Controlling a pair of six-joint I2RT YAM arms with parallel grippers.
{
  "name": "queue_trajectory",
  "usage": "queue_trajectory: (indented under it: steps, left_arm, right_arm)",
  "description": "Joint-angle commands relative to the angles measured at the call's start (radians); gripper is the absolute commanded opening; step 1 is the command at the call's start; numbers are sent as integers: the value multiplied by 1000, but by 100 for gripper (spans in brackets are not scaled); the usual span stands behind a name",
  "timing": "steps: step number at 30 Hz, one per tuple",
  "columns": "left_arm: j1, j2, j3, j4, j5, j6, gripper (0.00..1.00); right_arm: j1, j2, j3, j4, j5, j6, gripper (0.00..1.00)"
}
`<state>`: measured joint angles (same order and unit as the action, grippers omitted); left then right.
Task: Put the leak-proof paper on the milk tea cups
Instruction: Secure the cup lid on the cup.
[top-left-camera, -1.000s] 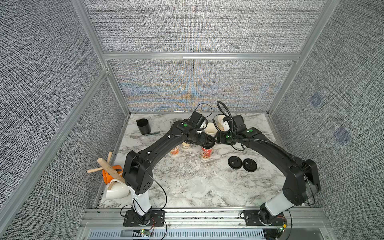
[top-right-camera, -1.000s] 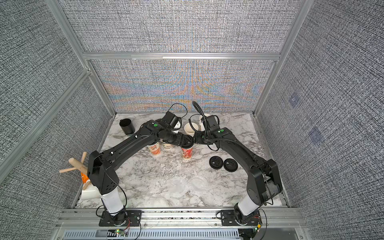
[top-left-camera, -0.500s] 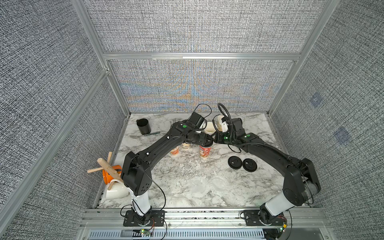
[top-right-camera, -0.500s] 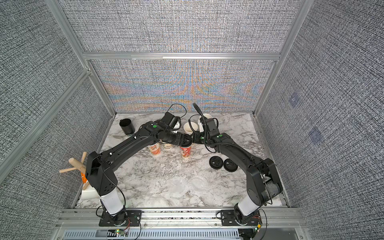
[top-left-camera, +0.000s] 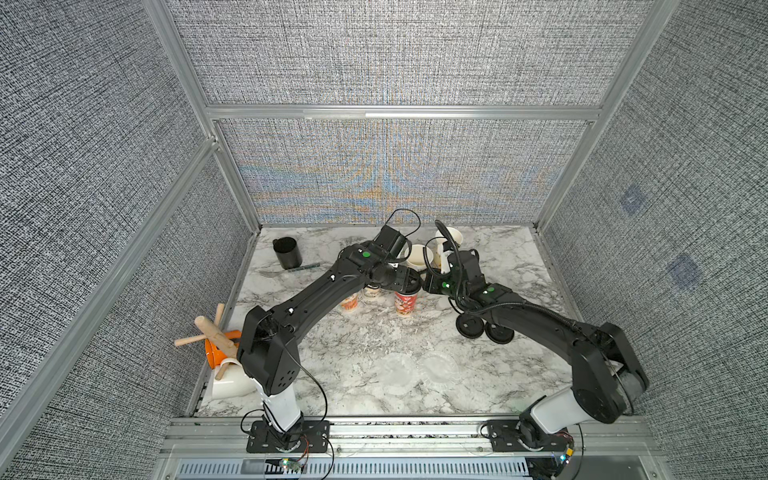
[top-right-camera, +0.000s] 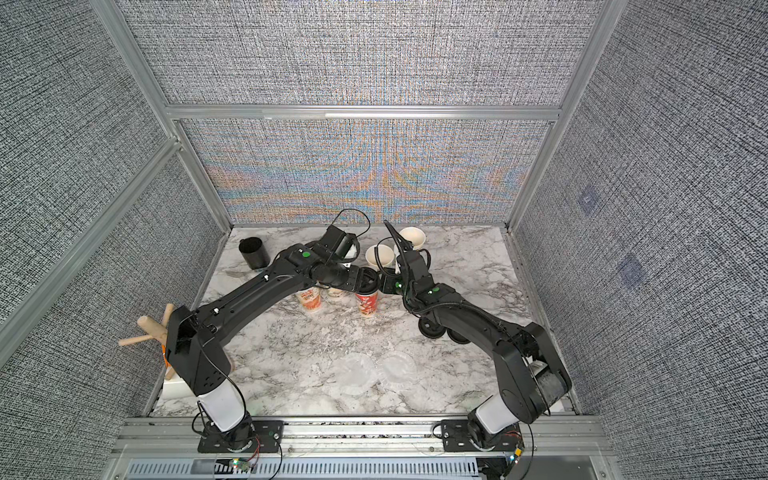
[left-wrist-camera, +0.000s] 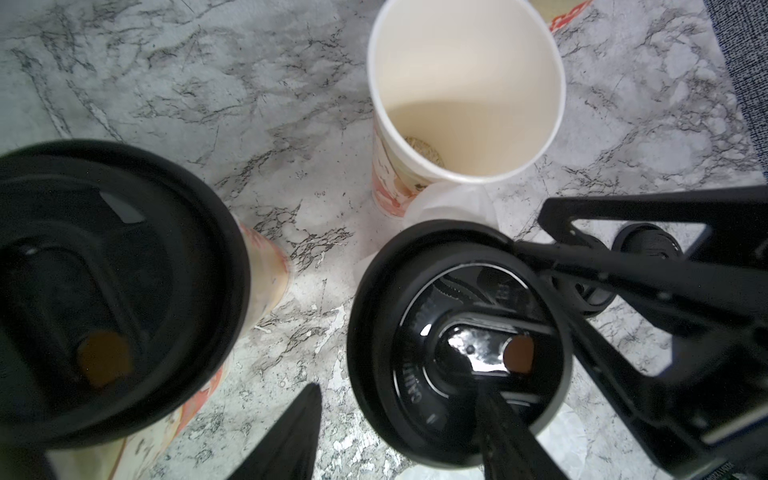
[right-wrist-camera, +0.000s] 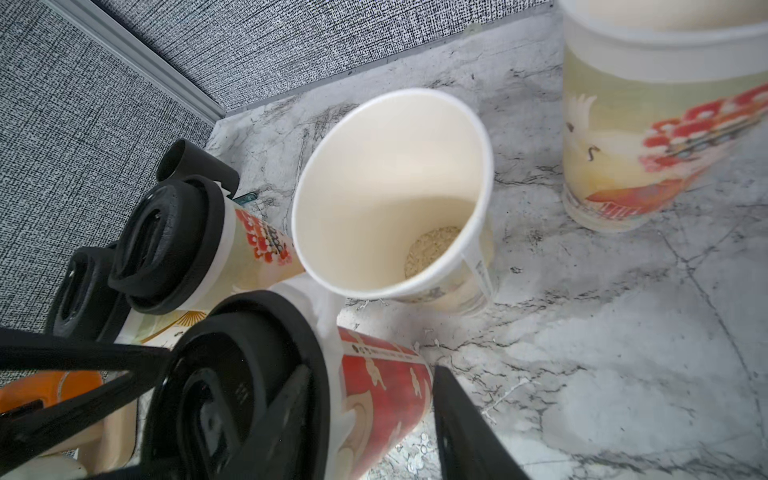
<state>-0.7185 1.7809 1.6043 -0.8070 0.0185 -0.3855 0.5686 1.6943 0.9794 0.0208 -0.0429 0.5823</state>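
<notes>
A red-printed milk tea cup (top-left-camera: 405, 306) (right-wrist-camera: 386, 390) stands mid-table with a black lid (left-wrist-camera: 457, 345) on it. A leak-proof paper (left-wrist-camera: 453, 203) (right-wrist-camera: 316, 299) pokes out under that lid. My left gripper (left-wrist-camera: 395, 380) (top-left-camera: 409, 282) is open, one finger lying on the lid top and the other outside the rim. From the opposite side my right gripper (right-wrist-camera: 370, 370) (top-left-camera: 428, 284) is open astride the rim. Two lidded cups (top-left-camera: 350, 301) (top-left-camera: 372, 291) stand beside it. Two open cups (top-left-camera: 419, 257) (top-left-camera: 451, 239) stand behind. Two loose papers (top-left-camera: 399, 368) (top-left-camera: 438, 365) lie near the front.
Two spare black lids (top-left-camera: 471, 328) (top-left-camera: 498, 332) lie under the right forearm. A plain black cup (top-left-camera: 286, 252) stands at the back left with a utensil (top-left-camera: 286, 272) beside it. A wooden mug rack (top-left-camera: 208, 334) with orange and white mugs sits at the left edge.
My right gripper has moved left to the red cup and its jaws have narrowed slightly. The left gripper has stayed over the lid with only a small shift.
</notes>
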Motion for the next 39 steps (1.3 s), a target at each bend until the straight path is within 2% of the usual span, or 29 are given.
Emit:
queue_trajectory:
  steps: [1,26,39]
  left_arm:
    - [-4,20,-15,-202,-13,30,61]
    - [-2,72,61,-264,-61,65,61]
    - [-1,137,107,-240,-37,73,61]
  right_arm:
    - [38,22,-58,-567,-112,1,49]
    - [203,-13,-139,-457,-187,176,49]
    - [177,-67,-98,-489,-120,177,50]
